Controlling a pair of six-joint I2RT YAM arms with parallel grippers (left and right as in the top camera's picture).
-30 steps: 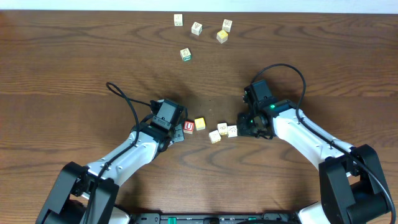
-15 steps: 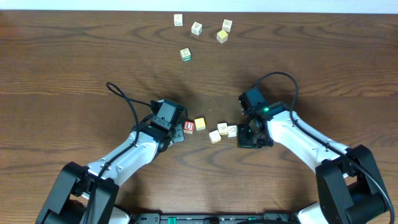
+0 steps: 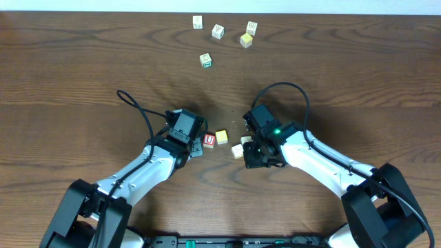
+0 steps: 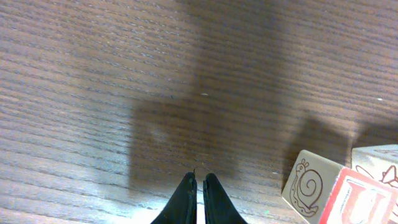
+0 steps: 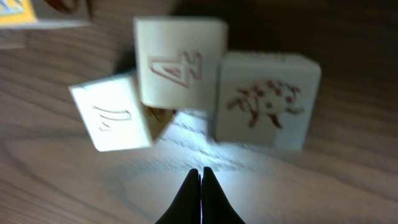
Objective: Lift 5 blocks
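1. Blocks [image 3: 221,136] sit between the arms; the right arm [image 3: 303,148] hides some overhead.
2. Three pale cubes [image 5: 180,59] look blurred.
3. Left gripper [image 4: 199,179] and right gripper [image 5: 200,173]: jaws pressed together, empty.

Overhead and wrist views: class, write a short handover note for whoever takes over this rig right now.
Left gripper: shut, empty, low beside the red block.
Right gripper: shut, empty, tips facing three pale blocks.
Yellow block lies beside the red one; five other blocks lie near the far edge.
Done: no block held or visibly lifted.
Left: all five lifts.
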